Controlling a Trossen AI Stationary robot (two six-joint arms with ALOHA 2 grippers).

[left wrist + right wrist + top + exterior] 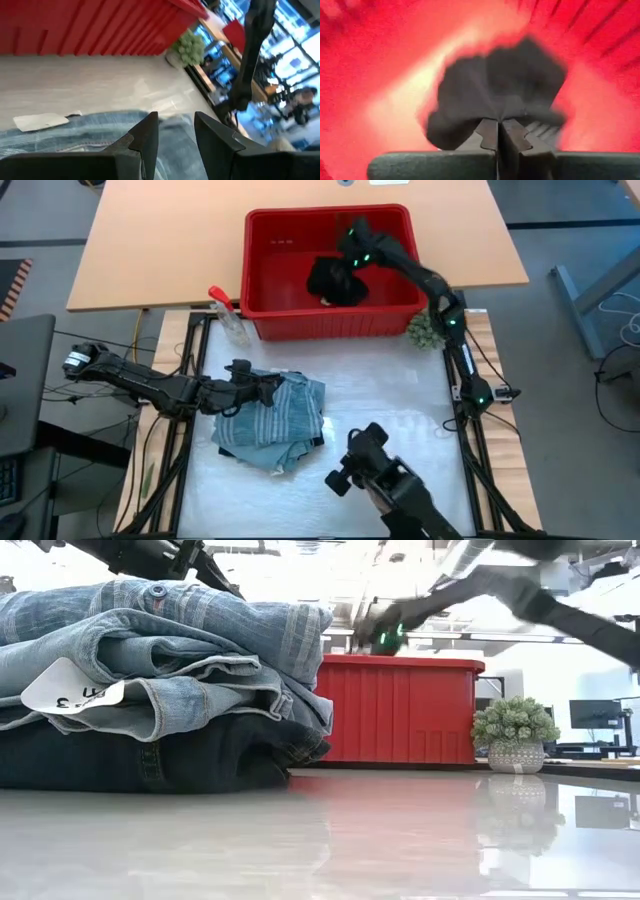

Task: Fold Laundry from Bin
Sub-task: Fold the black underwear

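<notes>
White tabletop [400, 420] up front already carries a folded stack, light blue jeans [150, 650] on top of a dark navy piece [120, 755], with the left gripper [268, 387] resting over it, fingers slightly apart and clamping nothing. Right gripper [498, 135] is down in the red bin [330, 320], fingers pinched together on the small black piece [500, 90]. By my reckoning that one remains to be lifted out and folded.

The right arm reaches far forward, its gripper [498, 134] pointing down with fingers pinched together. The left arm stretches low toward the table's middle, its gripper [176, 131] fingers slightly parted.
</notes>
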